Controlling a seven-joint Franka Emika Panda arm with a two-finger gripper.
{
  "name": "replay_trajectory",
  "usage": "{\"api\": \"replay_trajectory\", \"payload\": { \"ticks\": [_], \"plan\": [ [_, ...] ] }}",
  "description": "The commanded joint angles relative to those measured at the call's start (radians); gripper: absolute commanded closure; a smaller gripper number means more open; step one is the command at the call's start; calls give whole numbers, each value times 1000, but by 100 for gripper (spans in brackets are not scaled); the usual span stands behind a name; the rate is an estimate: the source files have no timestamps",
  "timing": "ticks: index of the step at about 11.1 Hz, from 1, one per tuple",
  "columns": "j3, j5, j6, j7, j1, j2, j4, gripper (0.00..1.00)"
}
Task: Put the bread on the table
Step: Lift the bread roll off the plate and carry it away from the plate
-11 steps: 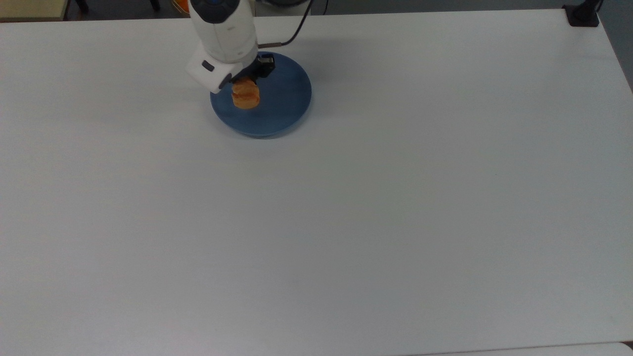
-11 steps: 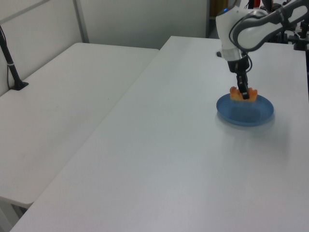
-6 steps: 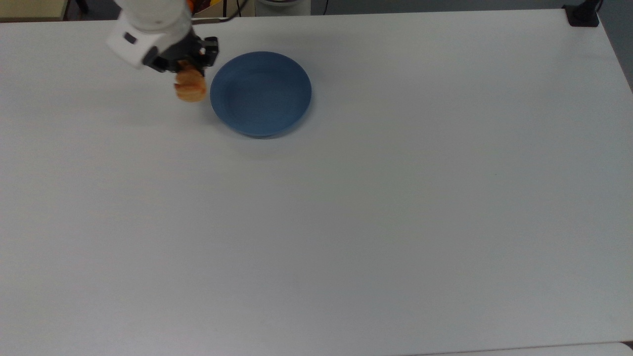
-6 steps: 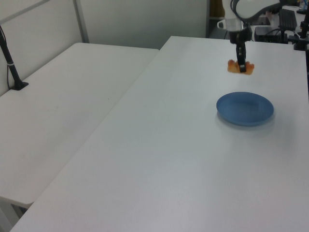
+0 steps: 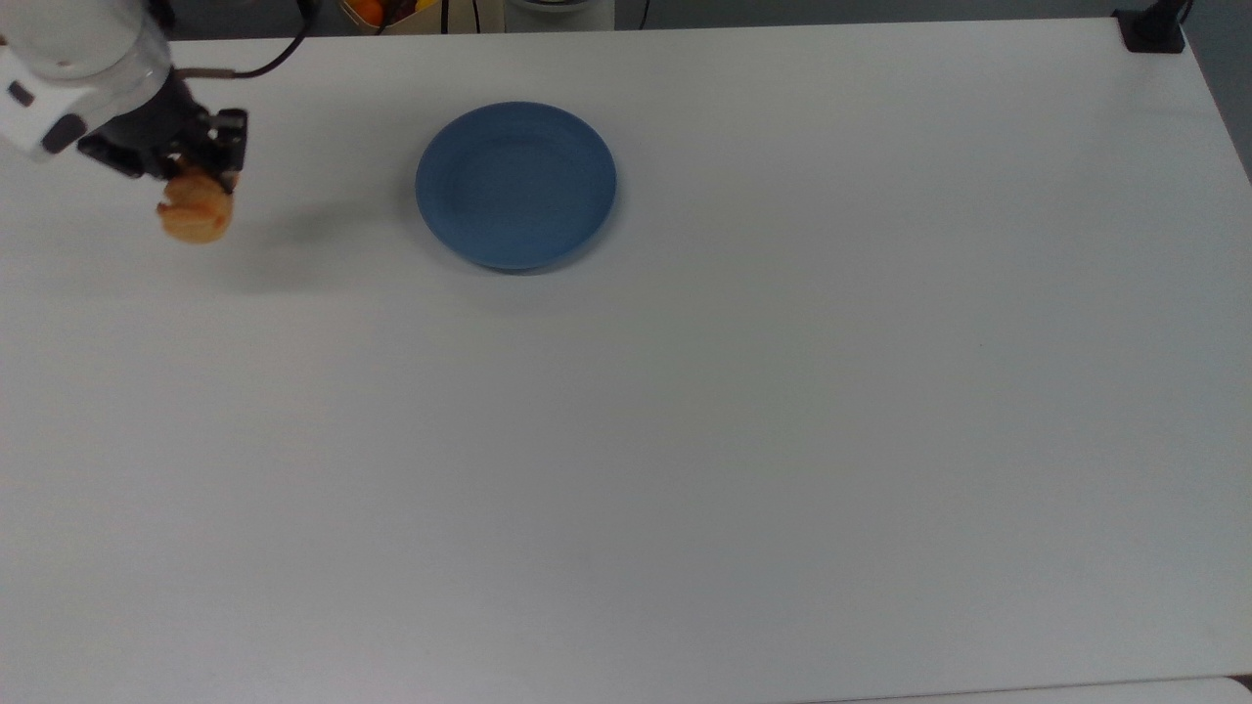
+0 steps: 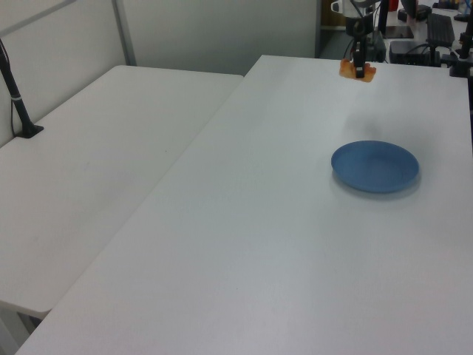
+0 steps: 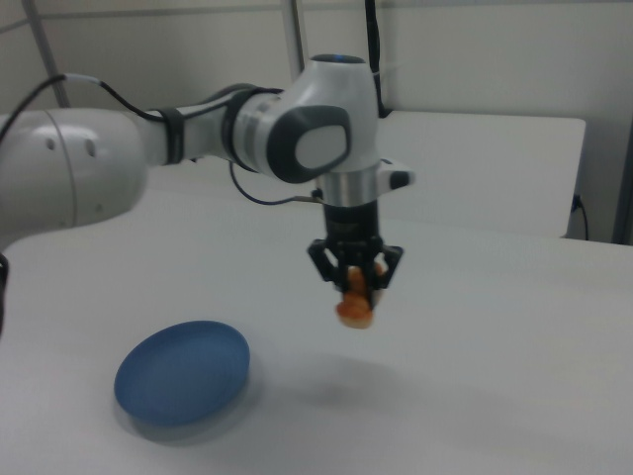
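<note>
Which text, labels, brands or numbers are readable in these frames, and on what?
None readable.
Arm: no legible brand or label.
Gripper, shut on the bread: no markings.
Plate: plain blue, no print.
Table: plain white, no print.
Clutter past the table's far edge in the top view: too small to read.

In the left view a second white table (image 6: 96,148) stands well off to the left view's left of the claw (image 6: 358,70), with a black clamp stand (image 6: 18,103) at its outer edge. A pale wall (image 6: 222,33) rises behind both. In the right view, pale wall panels (image 7: 475,49) and a white tabletop (image 7: 495,168) lie behind the claw. The light is soft and even.
</note>
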Motion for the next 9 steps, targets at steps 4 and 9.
{"api": "replay_trajectory", "payload": {
  "ticks": [4, 9],
  "plan": [
    [9, 19, 423, -88, -86, 157, 72, 62],
    [7, 102, 863, 59, -110, 278, 66, 62]
  ]
}}
